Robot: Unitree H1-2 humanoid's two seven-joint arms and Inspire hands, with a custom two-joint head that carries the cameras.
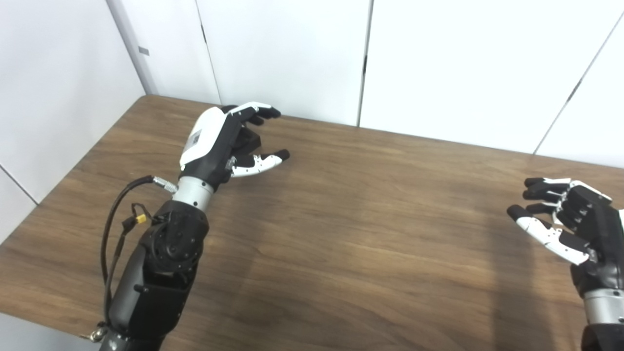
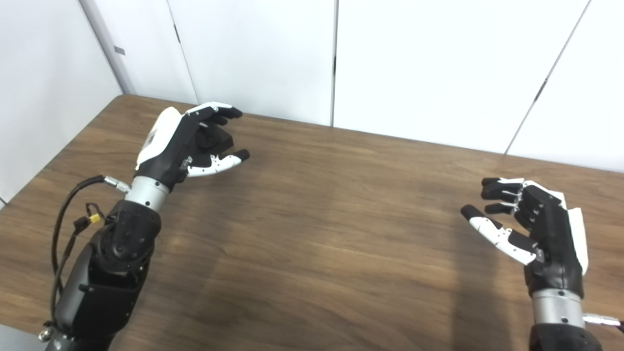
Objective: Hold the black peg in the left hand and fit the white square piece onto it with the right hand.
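Observation:
My left hand point(image 1: 222, 141) hovers over the far left part of the wooden table point(image 1: 351, 219). Its fingers point(image 1: 256, 111) and thumb are spread apart. A black block, seemingly the black peg point(image 2: 218, 139), sits in the gap between them, partly hidden by the palm. I cannot tell whether the fingers touch it. My right hand point(image 2: 529, 226) is open and empty above the table's right side, palm facing left. No white square piece shows in either view.
White wall panels point(image 1: 292, 53) stand right behind the table's far edge. The table's left edge point(image 1: 73, 170) runs close beside my left arm, where a black cable point(image 1: 114, 214) loops out from the wrist.

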